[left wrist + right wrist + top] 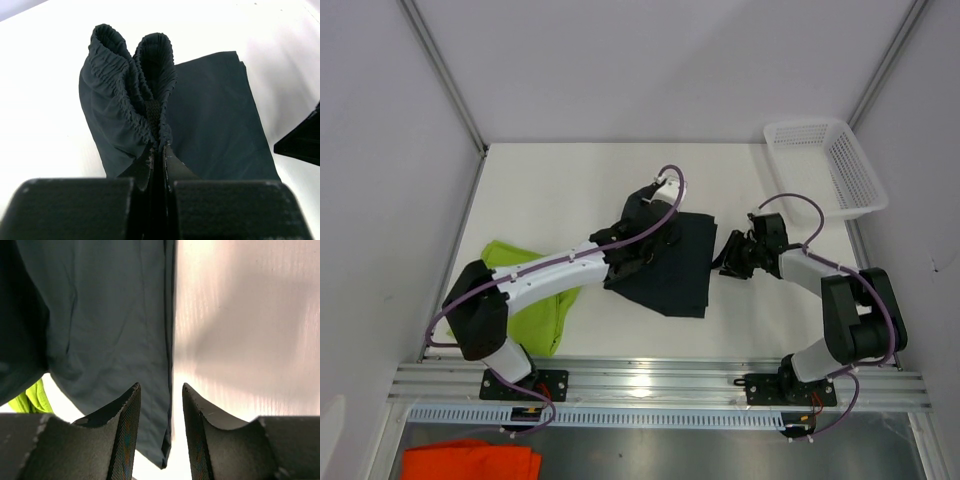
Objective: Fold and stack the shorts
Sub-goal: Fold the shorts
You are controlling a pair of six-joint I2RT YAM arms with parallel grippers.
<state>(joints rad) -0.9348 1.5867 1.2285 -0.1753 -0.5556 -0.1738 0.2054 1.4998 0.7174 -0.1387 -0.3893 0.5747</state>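
The dark shorts point(682, 268) lie at the middle of the surface point(560, 190), long axis running far edge to near edge, far end pinched in the closed left claw point(159, 152), right side just beside the part-open, empty right claw point(160, 390)

You see the dark shorts point(680, 268) lying mostly flat at centre, waistband bunched upward; the lime shorts point(542, 312) sit crumpled to their left.

I am logging the left arm point(550, 272) covering part of the lime green shorts point(545, 315). Bottom edge is cropping the orange cloth point(470, 462).
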